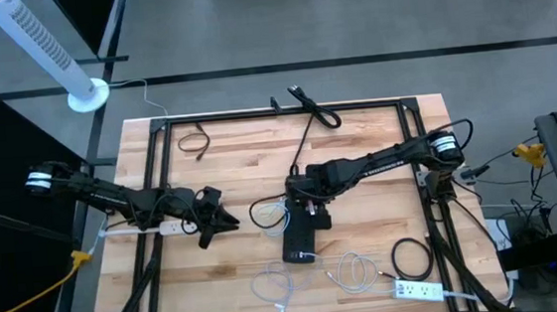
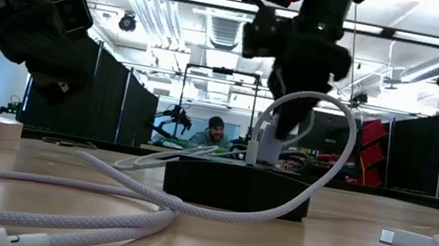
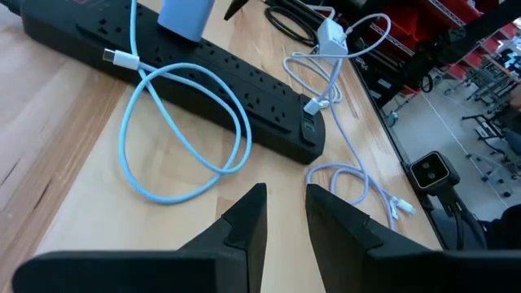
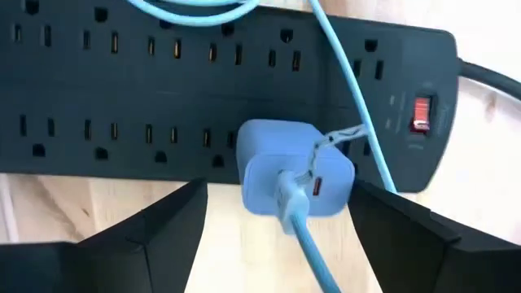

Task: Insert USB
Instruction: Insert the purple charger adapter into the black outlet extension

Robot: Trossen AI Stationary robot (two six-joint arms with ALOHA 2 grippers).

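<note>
Pale-blue, the USB charger [image 4: 295, 177] sat plugged into the black power strip [image 1: 299, 240] with its cable [image 4: 303, 236] already in, so my right gripper [image 4: 277, 216] hung spread and empty around it, my left gripper [image 1: 214, 219] waiting unclenched at nine o'clock.

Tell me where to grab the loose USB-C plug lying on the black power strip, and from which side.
Grip the plug's short rigid shell across its narrow sides, coming from above, since it lies flat on the power strip. The right tool is open and nearest; that's a judgement.
</note>
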